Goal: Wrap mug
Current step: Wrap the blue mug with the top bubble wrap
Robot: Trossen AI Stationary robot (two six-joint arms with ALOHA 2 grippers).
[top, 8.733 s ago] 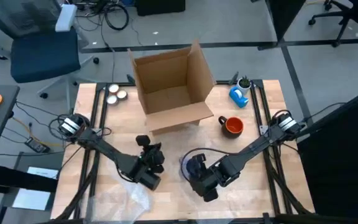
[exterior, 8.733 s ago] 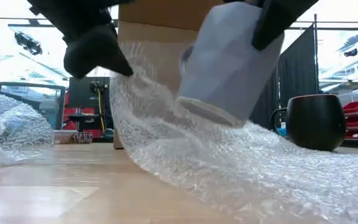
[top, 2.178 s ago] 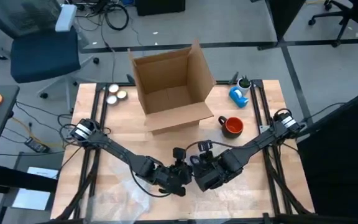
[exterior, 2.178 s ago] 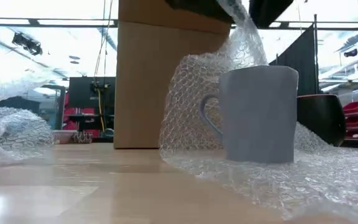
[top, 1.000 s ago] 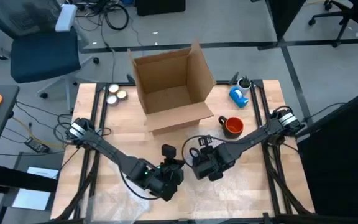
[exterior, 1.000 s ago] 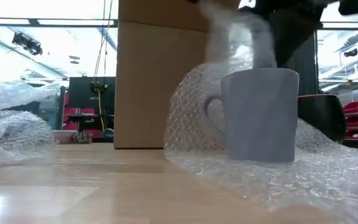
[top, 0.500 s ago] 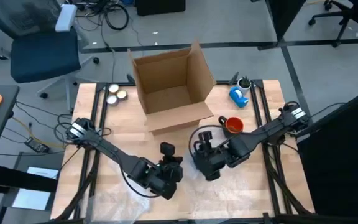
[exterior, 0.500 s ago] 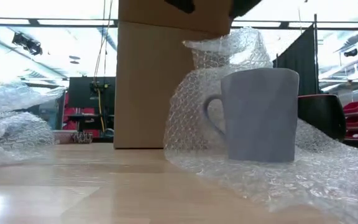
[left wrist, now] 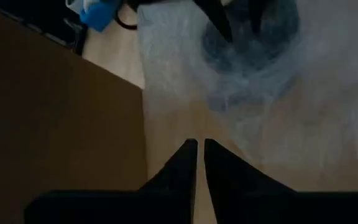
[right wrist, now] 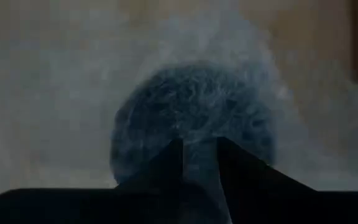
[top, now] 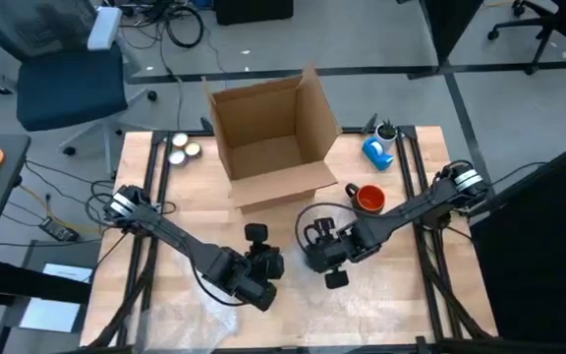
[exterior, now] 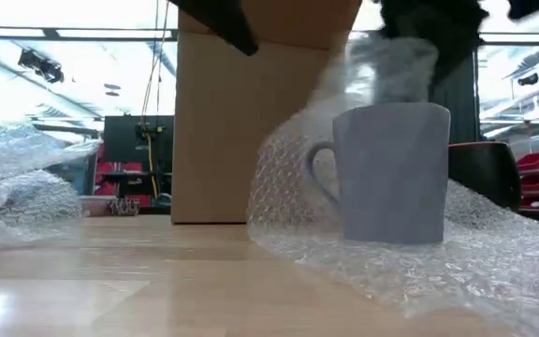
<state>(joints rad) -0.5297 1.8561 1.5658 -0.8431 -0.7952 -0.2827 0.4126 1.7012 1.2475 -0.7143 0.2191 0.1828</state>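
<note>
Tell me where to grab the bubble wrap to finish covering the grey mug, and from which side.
Take the bubble wrap at its raised edge over the upright grey mug, coming down from above. That flap already stands behind and above the rim, and the right gripper appears to pinch it there. The left gripper waits shut beside it.

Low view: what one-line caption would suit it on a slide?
A grey mug stands upright on bubble wrap as the right gripper draws the sheet over its rim, cardboard box behind.

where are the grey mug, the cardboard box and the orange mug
grey mug [exterior: 391,173], low view, on the front of its body
cardboard box [top: 263,157], high view, on its inner floor
orange mug [top: 368,201], high view, on its orange inside
</note>
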